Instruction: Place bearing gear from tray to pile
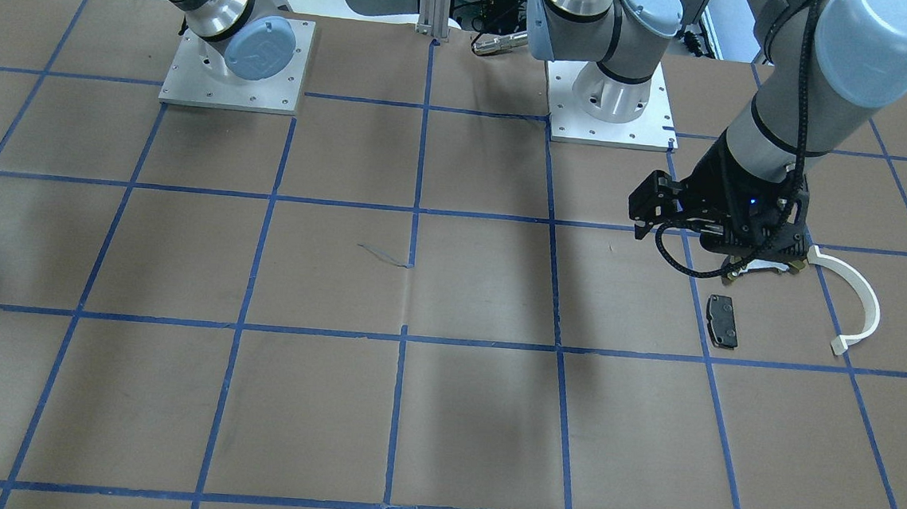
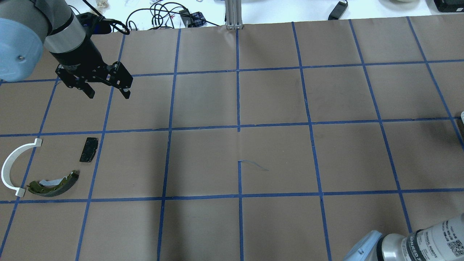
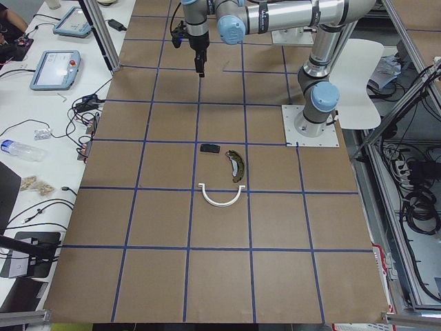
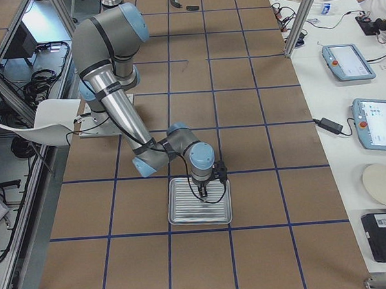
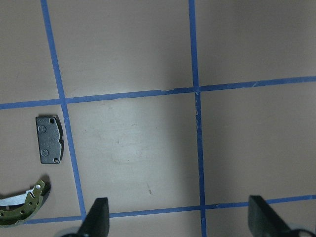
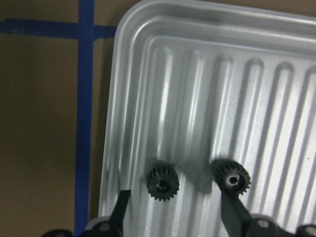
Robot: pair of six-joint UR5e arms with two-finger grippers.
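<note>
Showing the right gripper (image 6: 175,217) hanging low over the ribbed metal tray (image 6: 123,74), jaws spread wide and grasping nothing, apparently lining up on a bearing gear. Showing two small black gears lying in the tray's corner: the left gear (image 6: 161,182) between the fingertips, probably the target, and the right gear (image 6: 230,178) just beside one fingertip. Seeing nothing else in the visible part of the tray. Showing the left gripper (image 2: 108,95) hovering well away, likewise spread and empty, near the pile (image 3: 234,165): white arc (image 2: 4,170), dark pad (image 2: 88,149), green shoe (image 2: 54,180). Probably leaving the drop spot clear.
</note>
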